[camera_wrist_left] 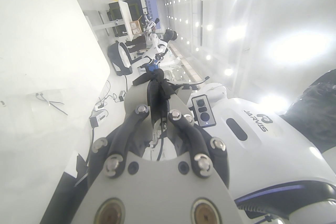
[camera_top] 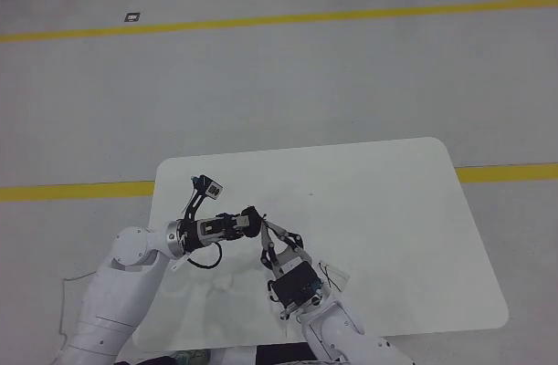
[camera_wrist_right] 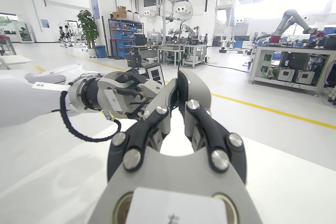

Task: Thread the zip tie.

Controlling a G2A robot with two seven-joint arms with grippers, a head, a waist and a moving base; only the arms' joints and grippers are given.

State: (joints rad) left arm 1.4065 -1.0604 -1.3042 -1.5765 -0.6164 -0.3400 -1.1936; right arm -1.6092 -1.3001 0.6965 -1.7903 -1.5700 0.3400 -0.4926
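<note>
On your left, the left pincer (camera_top: 246, 220) hangs level above the rounded white surface (camera_top: 397, 210), clamped shut on what looks like one end of the thin black plastic zip tie (camera_wrist_right: 180, 64), probably to steady it. Almost tip to tip with it, the right pincer (camera_top: 264, 232) is also closed. The tie's thin strand rises from its tips, likely so you can feed tail into head. Further right, a couple of black ties (camera_top: 329, 270) lie on the surface, crossed together on clear plastic, seemingly spares.

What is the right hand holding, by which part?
A thin black plastic zip tie, pinched between the closed fingertips of the right hand; which end cannot be told.
</note>
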